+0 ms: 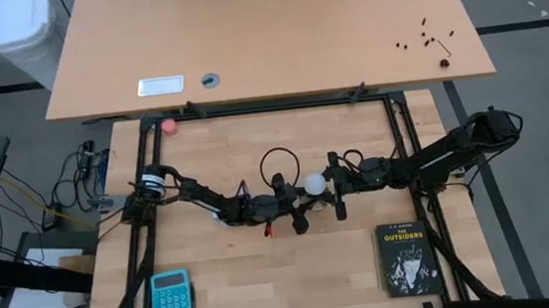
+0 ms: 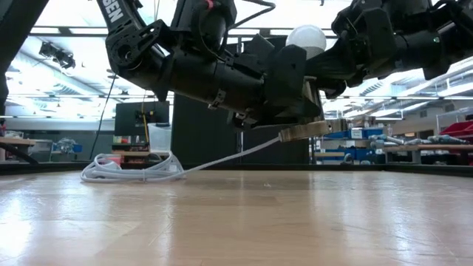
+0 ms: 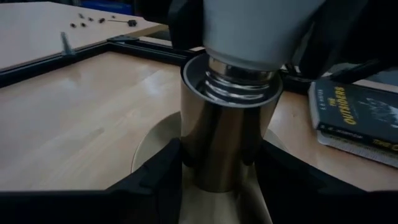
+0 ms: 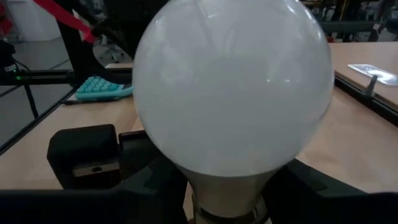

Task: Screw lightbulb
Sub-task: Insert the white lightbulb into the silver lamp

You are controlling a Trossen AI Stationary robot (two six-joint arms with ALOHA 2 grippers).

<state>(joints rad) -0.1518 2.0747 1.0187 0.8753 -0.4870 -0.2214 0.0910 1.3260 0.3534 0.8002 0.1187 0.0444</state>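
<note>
Left gripper (image 1: 287,209): mid-table, clamped round the metal socket (image 3: 227,140), lifted clear of the wood.
Lightbulb (image 1: 315,183): base seated in the socket mouth, right gripper (image 1: 335,191) open round its neck.
Cord (image 2: 140,168): trails left.
Book (image 1: 404,258): near right; bare wood between.

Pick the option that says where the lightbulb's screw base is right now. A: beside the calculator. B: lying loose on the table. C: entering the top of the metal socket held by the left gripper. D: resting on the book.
C: in the left wrist view the lightbulb's threaded base sits in the mouth of the metal socket, which the left gripper clamps.
</note>
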